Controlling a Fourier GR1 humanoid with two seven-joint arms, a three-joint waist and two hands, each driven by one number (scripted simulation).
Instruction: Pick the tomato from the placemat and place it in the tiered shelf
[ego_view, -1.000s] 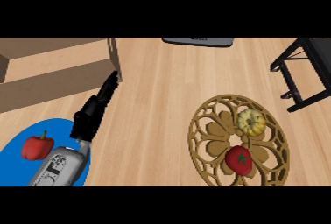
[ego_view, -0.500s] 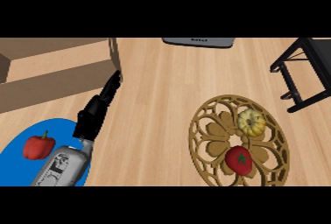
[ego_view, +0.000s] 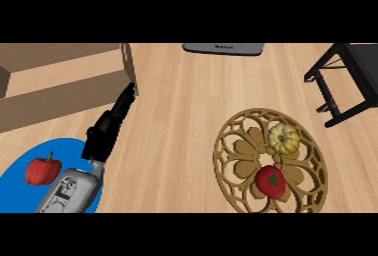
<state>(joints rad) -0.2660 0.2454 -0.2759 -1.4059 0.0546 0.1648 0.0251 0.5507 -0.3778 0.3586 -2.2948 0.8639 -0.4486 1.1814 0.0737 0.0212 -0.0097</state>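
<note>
Red tomato (ego_view: 271, 181) lies on gold placemat (ego_view: 230, 175).

a pale wooden counter (ego_view: 184, 115) with lengthwise grain fills the view, a tan box-like block (ego_view: 59, 80) at upper left and a dark grey appliance (ego_view: 223, 48) at the top edge.

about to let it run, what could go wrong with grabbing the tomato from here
1. The left hand is stretched out far from the tomato; no right hand shows.
2. A yellow squash lies close beside the tomato on the placemat and could get knocked.
3. The red pepper could be mistaken for it.
</note>
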